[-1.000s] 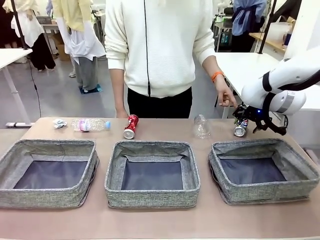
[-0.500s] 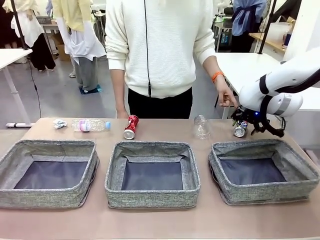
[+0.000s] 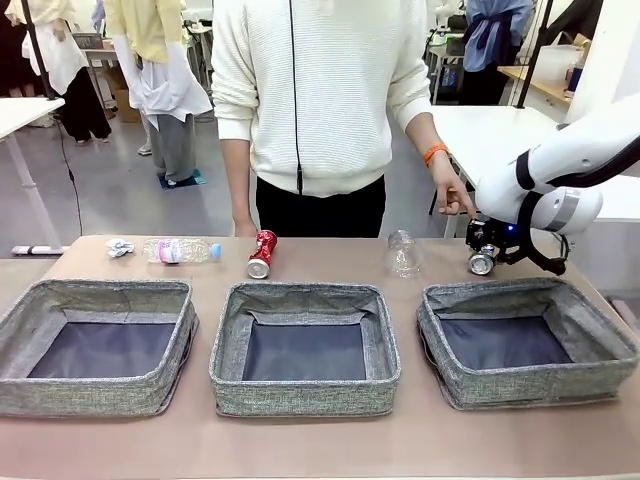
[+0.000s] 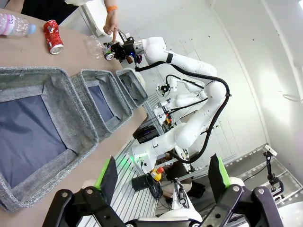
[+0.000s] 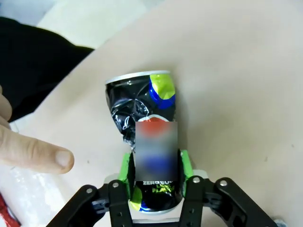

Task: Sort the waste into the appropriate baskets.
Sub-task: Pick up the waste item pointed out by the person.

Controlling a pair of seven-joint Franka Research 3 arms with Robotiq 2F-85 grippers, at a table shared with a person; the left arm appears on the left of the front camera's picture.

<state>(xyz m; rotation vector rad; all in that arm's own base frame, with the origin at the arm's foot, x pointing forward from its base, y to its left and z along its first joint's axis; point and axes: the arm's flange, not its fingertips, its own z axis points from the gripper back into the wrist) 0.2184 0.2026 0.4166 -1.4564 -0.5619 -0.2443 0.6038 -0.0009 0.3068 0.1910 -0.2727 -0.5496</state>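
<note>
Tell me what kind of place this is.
Probably a robotics lab or test room. A white robot arm holds a dented can at a table set with three grey bins, and more work tables stand behind the person.

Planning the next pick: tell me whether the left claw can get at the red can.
Probably yes: the left claw is open and empty, and the red can lies uncovered beyond the low middle basket.
</note>
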